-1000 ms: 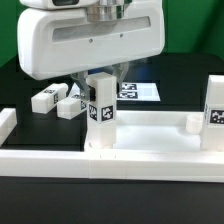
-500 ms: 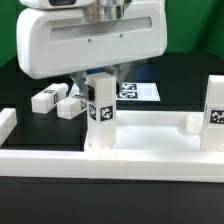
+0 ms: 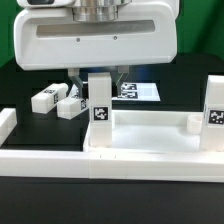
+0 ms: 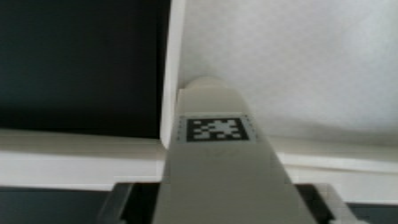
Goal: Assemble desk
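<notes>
Black table (image 3: 22,85), tagged leg (image 3: 100,118) in gripper (image 3: 97,80)

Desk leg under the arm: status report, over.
Jaws shut on upright leg, standing at panel corner. Second leg upright at exterior view's right; two loose legs lie behind. Nothing blocking.

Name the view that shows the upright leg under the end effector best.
The exterior view: the upright leg shows at nearly full height, tag facing the camera, standing on the desk panel. The wrist view shows it foreshortened from above, filling much of the frame.
</notes>
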You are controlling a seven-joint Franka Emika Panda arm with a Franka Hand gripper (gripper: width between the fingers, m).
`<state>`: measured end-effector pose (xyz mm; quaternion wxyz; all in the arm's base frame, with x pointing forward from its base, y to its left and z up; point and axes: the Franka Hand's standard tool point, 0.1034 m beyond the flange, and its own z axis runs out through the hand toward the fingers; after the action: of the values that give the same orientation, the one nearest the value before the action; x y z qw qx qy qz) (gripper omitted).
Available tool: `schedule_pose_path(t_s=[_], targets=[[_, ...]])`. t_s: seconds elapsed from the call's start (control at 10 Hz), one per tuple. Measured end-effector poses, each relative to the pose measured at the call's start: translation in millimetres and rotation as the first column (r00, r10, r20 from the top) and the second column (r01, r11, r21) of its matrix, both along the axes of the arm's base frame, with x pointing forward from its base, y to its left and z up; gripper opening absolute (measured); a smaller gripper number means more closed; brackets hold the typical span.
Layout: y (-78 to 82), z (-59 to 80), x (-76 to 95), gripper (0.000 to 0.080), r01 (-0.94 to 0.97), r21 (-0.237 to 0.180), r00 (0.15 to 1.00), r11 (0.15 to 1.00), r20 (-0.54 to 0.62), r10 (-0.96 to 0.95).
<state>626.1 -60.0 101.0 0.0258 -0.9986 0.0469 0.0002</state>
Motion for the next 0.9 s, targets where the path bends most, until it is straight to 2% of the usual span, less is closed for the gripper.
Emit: schedule_pose_path(t_s=[0.2, 0.3, 0.6, 0.8, 0.9], targets=[[0.3, 0.1, 0.8, 0.029, 0.177, 0.006, 0.984, 0.984, -0.005, -0.177], [0.5, 0.1, 1.1, 0.0291, 0.332, 0.011, 0.943, 0.943, -0.014, -0.332], [1.2, 0.0, 1.2, 0.0291, 0.548, 0.007, 0.836, 0.836, -0.029, -0.548], [1.3, 0.0, 1.3, 0.0291, 0.629, 0.005, 0.777, 0.778, -0.034, -0.628], [1.6, 0.0, 1.3, 0.039, 0.621, 0.005, 0.783, 0.784, -0.033, -0.621]])
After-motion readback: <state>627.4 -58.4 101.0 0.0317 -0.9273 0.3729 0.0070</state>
